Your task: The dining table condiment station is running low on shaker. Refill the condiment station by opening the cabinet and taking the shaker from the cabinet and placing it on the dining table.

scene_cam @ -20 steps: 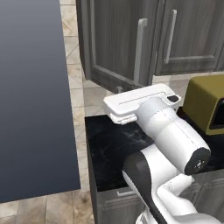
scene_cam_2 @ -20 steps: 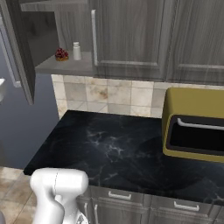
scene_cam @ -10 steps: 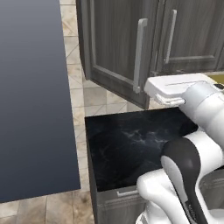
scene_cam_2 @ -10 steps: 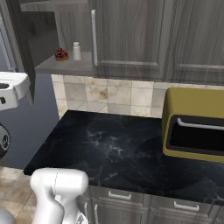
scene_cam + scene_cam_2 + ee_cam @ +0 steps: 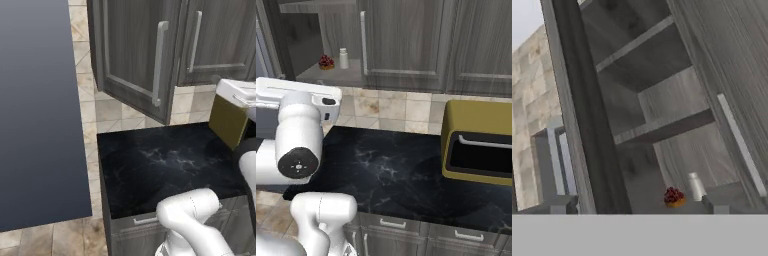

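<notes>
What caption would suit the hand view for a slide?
Open gripper facing the opened cabinet, where the shaker stands beside a small red item on the bottom shelf.

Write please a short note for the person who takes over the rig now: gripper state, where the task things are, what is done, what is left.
Gripper: open, nothing held, facing into the open cabinet.
Cabinet: left door swung open; the other doors are closed.
Shaker: upright on the bottom shelf of the open compartment, beside a small red fruit-like item; untouched.
Black marble counter below holds a yellow-olive toaster oven.
Done: cabinet opened.
Left: reach in, grasp the shaker, carry it to the dining table and set it down.
</notes>
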